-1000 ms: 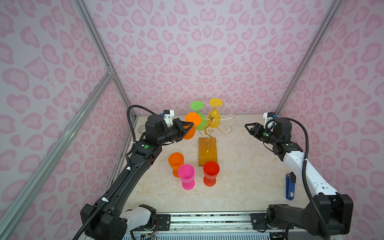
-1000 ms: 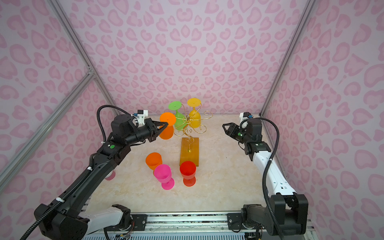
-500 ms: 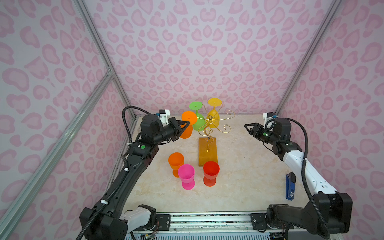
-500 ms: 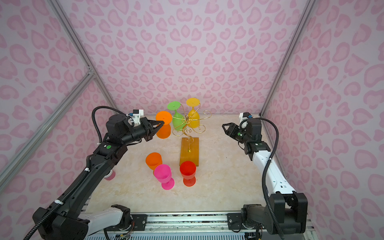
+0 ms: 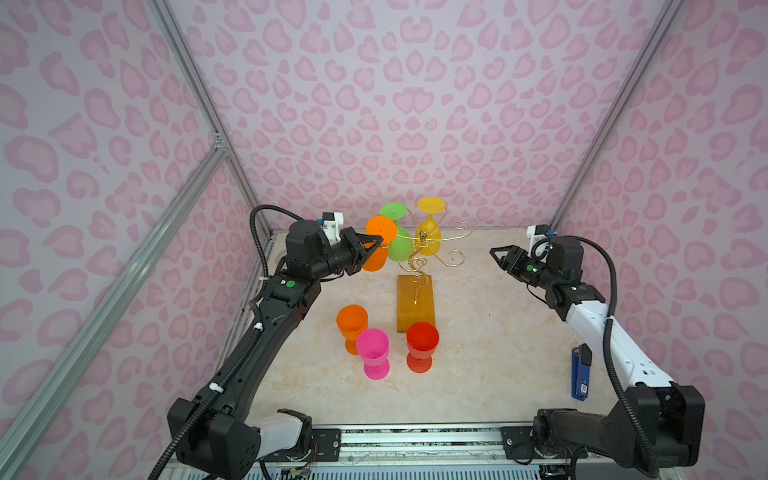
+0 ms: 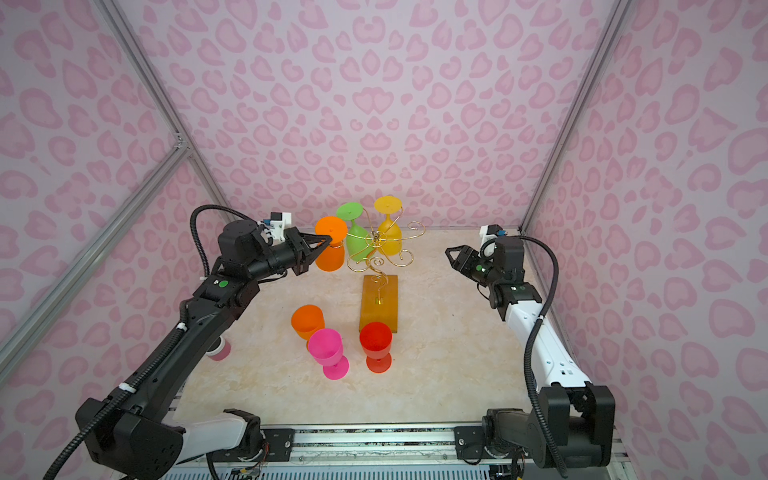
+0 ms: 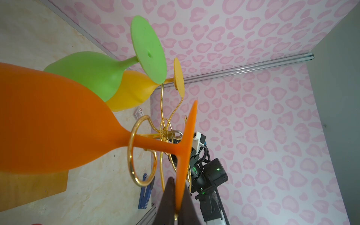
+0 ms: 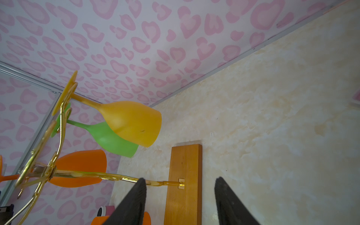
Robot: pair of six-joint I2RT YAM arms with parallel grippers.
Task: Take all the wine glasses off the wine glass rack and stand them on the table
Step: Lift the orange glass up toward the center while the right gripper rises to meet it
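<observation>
I have the left gripper (image 5: 377, 242) clenched on the foot of the orange wine glass (image 5: 382, 227), which hangs bowl-down from 1 arm of the wine glass rack (image 5: 424, 307) near the tabletop's middle, with the right gripper (image 5: 496, 257) released and empty, so I judge the stem should slide out of its wire loop level and slowly.

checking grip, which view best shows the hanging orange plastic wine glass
Left wrist: the orange plastic wine glass fills it, stem in the gold wire rack loop, left gripper shut on its foot. Both top views show it small; right wrist mainly its bowl.
</observation>
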